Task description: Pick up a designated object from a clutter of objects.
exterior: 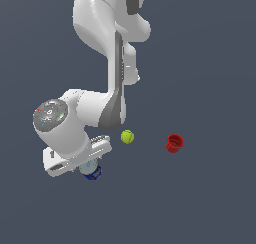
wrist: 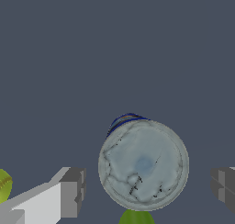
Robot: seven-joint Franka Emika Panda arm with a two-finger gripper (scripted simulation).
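No lettering on the blue can point(wrist: 143, 164) is readable to you; its grey lid shows only dark cracked marks. Your end effector point(wrist: 149, 191) is spread wide, fingers point(wrist: 72, 192) clear either side, gripping nothing. Only the wrist view shows the green cup point(wrist: 137, 217) beside it; the exterior view shows the ball point(exterior: 127, 136) and red cup point(exterior: 174, 143) apart on open worktop point(exterior: 210, 198).

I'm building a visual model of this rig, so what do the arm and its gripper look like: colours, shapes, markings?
The arm is glossy white, built of rounded, bulbous links with dark grey bands at the joints. Its wrist ends in a round grey cap dotted with tiny red, green and blue marks. The gripper has a white boxy body and blocky, square-edged grey fingers. No cables are visible.
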